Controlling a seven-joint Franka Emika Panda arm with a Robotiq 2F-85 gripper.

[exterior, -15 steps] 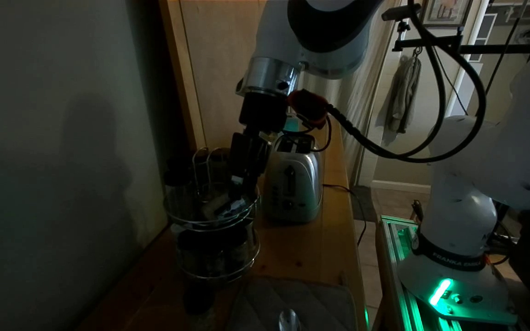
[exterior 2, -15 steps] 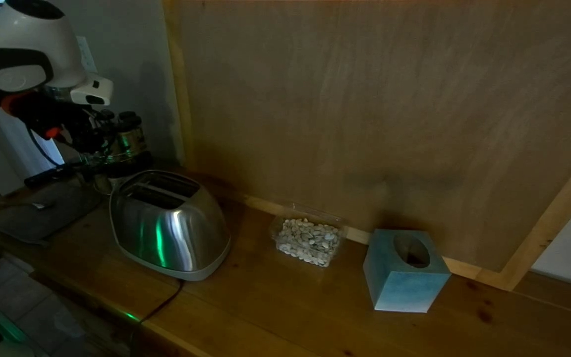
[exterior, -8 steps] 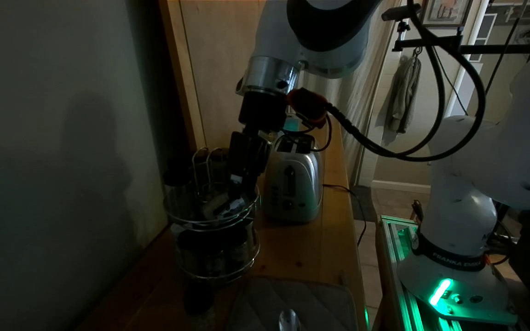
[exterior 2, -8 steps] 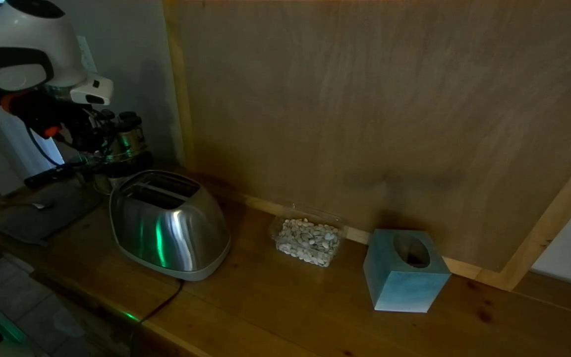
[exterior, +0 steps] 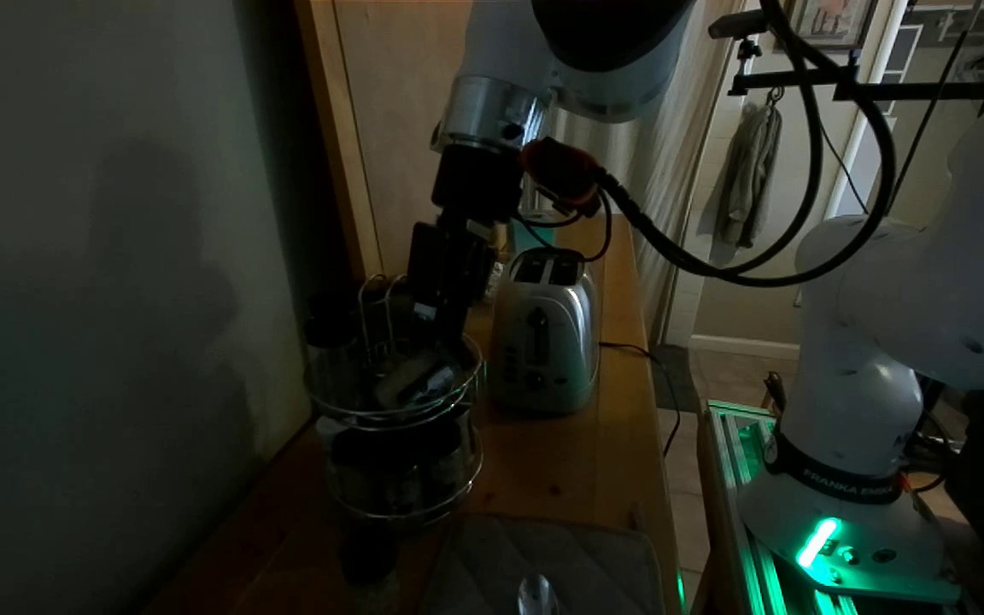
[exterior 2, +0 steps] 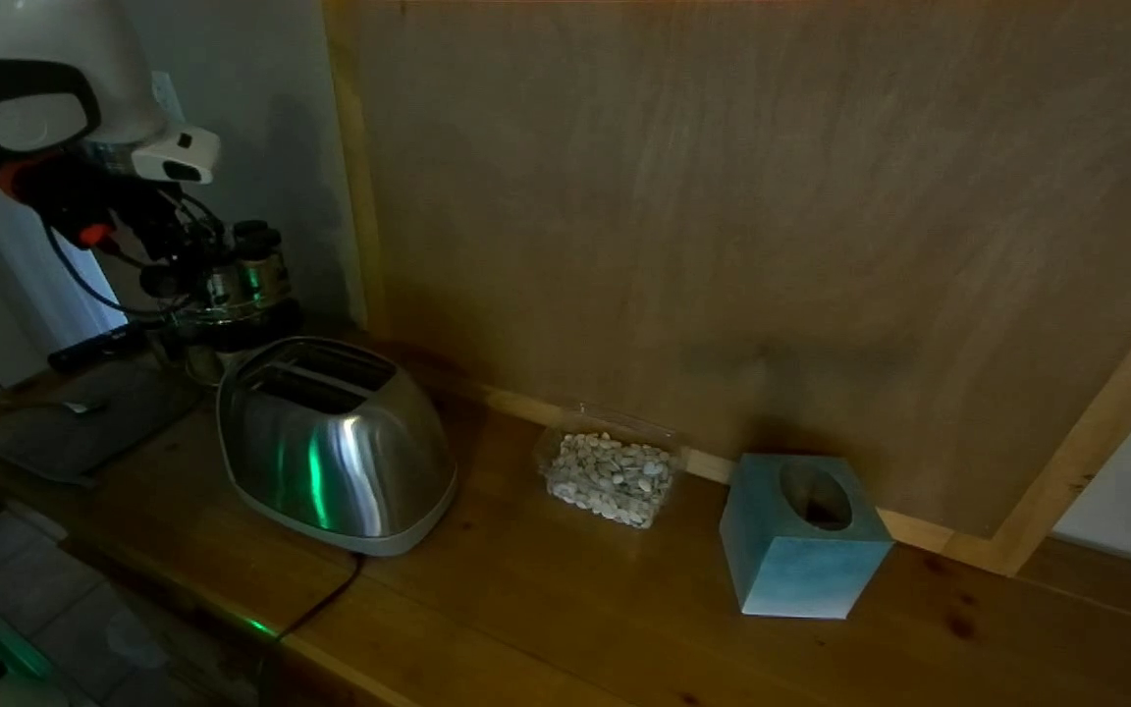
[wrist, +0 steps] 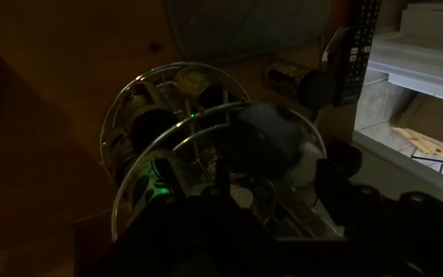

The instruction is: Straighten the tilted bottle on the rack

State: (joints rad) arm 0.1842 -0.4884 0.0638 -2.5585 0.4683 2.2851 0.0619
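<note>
One toaster [exterior: 541, 350], mat [exterior: 586, 555], jar [wrist: 299, 84] near rack [wrist: 178, 124] | end effector [wrist: 272, 173] closed on bottle

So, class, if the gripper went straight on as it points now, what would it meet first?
Probably the rack; the tilted bottle is already between the closed fingers in the wrist view, though depth is unclear in this dim light.
</note>
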